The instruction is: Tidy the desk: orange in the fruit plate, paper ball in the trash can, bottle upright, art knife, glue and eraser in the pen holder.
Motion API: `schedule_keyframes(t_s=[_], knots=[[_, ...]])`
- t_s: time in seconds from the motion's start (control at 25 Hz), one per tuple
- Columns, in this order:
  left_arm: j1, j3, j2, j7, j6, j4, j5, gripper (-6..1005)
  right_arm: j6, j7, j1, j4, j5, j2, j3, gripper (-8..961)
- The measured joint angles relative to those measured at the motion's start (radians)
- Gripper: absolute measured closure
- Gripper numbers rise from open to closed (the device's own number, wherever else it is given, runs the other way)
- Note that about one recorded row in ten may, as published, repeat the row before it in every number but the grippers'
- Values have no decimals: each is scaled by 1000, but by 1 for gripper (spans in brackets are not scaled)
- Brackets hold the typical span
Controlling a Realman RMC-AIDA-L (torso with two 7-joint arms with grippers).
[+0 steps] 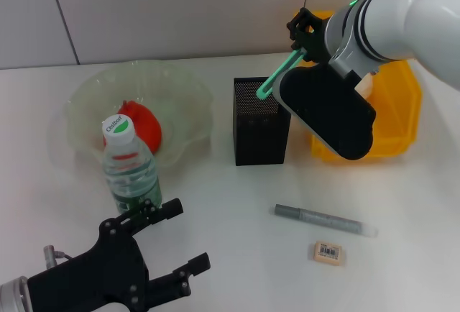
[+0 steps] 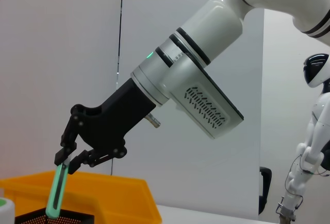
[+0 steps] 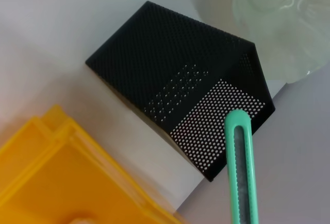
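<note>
Right end effector [image 1: 300, 48] upper centre, pinching art knife [image 1: 277, 75] by top end. Knife axis tilted, lower tip at pen holder [image 1: 260, 121] mouth, directly below. Left end effector [image 1: 169, 244] spread, idle, bottom left.

Counts only: one orange [image 1: 140, 126], sitting in one fruit plate [image 1: 188, 89]. One bottle [image 1: 129, 164], upright, white and green cap. One pen holder [image 1: 260, 122], black mesh. One trash can [image 1: 397, 111], yellow. One art knife [image 1: 277, 75], green, tilted, its lower end at the pen holder's open top. One glue stick [image 1: 324, 220], grey, lying flat on the worktop [image 1: 237, 240]. One eraser [image 1: 328, 252], beige with a barcode label, near the glue stick. Two grippers: left gripper [image 1: 183, 244] low at the near edge, right gripper [image 1: 300, 33] up over the pen holder. One small white humanoid figure [image 2: 312, 141] shows far off in the left wrist view.
</note>
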Motion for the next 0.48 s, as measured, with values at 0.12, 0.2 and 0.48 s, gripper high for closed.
schedule_keyframes(t_s=[0.12,0.2,0.48], knots=[[1,0,0,0,2,0,0,185,1,12,7,-11,-10,0,-15,788],[1,0,0,1,2,0,0,185,1,20,15,-18,-12,0,-18,788],[3,-4,0,26,2,-7,0,185,49,89,33,-71,-75,0,-55,786]])
